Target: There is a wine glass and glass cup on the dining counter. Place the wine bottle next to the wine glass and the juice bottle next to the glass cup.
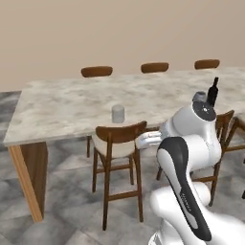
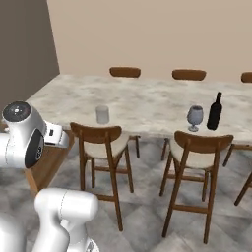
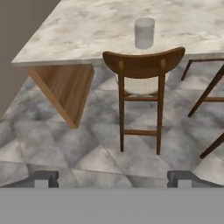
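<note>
The grey glass cup [image 1: 117,114] [image 2: 102,114] [image 3: 144,33] stands near the front edge of the marbled dining counter [image 1: 62,105] [image 2: 147,101] [image 3: 87,30]. Further right, the dark wine bottle [image 2: 214,111] [image 1: 213,92] stands upright on the counter right beside the wine glass [image 2: 195,117]; my arm partly hides that glass [image 1: 198,96] in the left base view. The juice bottle is out of view. My gripper [image 3: 113,180] is open and holds nothing. It hovers above the floor in front of the counter, well short of the cup.
A wooden stool [image 3: 142,70] [image 1: 117,143] [image 2: 98,142] stands between my gripper and the cup. A second stool [image 2: 197,152] is in front of the wine glass. More chair backs [image 1: 96,71] line the far side. The counter's wooden end panel [image 3: 65,87] is at the left.
</note>
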You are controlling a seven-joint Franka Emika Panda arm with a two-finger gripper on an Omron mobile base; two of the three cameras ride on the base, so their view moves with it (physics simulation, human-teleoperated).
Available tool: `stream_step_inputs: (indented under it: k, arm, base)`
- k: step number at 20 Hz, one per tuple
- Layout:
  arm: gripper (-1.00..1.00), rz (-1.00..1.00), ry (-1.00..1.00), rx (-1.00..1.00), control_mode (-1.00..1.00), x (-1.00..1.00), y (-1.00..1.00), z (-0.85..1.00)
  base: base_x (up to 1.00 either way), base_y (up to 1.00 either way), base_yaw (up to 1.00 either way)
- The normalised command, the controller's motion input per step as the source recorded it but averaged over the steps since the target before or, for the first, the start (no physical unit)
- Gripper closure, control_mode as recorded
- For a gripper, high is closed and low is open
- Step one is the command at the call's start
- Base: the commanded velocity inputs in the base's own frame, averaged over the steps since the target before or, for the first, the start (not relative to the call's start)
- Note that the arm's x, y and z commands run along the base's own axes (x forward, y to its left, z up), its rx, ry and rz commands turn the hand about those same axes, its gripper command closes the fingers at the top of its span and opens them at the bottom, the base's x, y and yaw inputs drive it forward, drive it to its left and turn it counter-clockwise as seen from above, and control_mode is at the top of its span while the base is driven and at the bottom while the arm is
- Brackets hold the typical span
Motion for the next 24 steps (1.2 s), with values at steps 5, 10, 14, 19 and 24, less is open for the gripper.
stream_step_inputs:
  k: [5,10,14,19,24]
  arm:
    - [-1.00,0.00,0.00,0.00,1.00,0.00,0.00,0.00]
    - [-1.00,0.00,0.00,0.00,1.00,0.00,0.00,0.00]
    - [-1.00,0.00,0.00,0.00,1.00,0.00,0.00,0.00]
    - [-1.00,0.00,0.00,0.00,1.00,0.00,0.00,0.00]
    - [-1.00,0.00,0.00,0.00,1.00,0.00,0.00,0.00]
  base:
    - [0.12,0.86,0.00]
    - [0.10,0.87,0.00]
    - [0.12,0.87,0.00]
    - [0.21,0.86,0.00]
    - [0.29,0.82,-0.02]
